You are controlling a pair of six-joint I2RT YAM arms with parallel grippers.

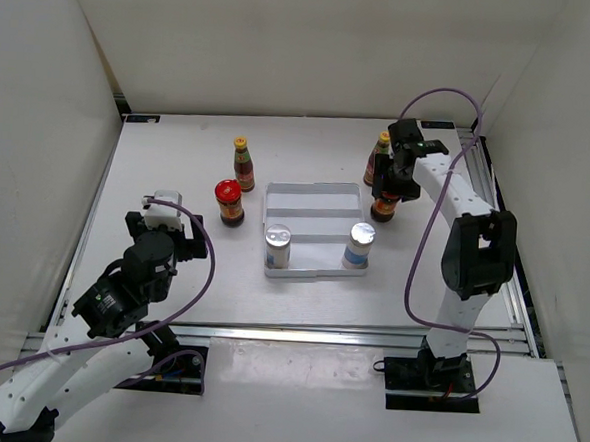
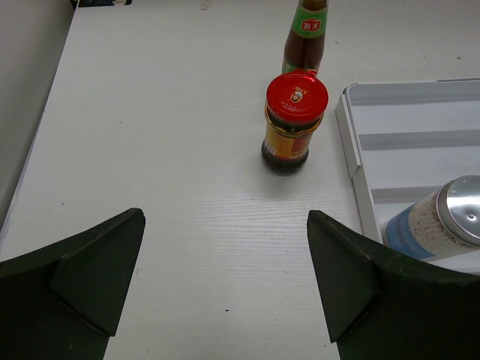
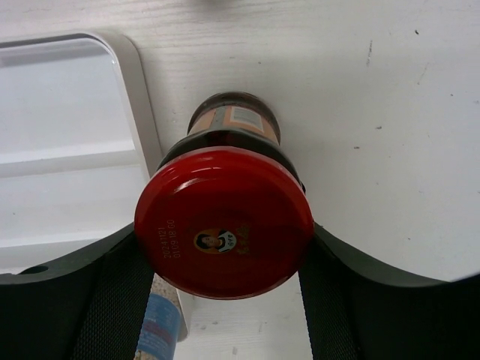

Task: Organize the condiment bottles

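Two shakers (image 1: 277, 246) stood in the tray (image 1: 313, 187), four bottles (image 1: 243, 164) outside it; your left gripper (image 2: 225, 221) gaped wide, your right gripper (image 3: 225, 236) straddled a jar (image 3: 232, 124), grip unclear.

There are two thin dark-red sauce bottles with yellow caps: the left sauce bottle (image 1: 243, 166) and the right sauce bottle (image 1: 376, 164). There are two short dark jars with round red lids: the left jar (image 1: 228, 203) and the right jar (image 3: 225, 225). There are two blue-labelled shakers with shiny silver tops: the left shaker (image 1: 277, 247) and the right shaker (image 1: 360, 245). There is one white ridged rectangular tray (image 1: 312, 210).
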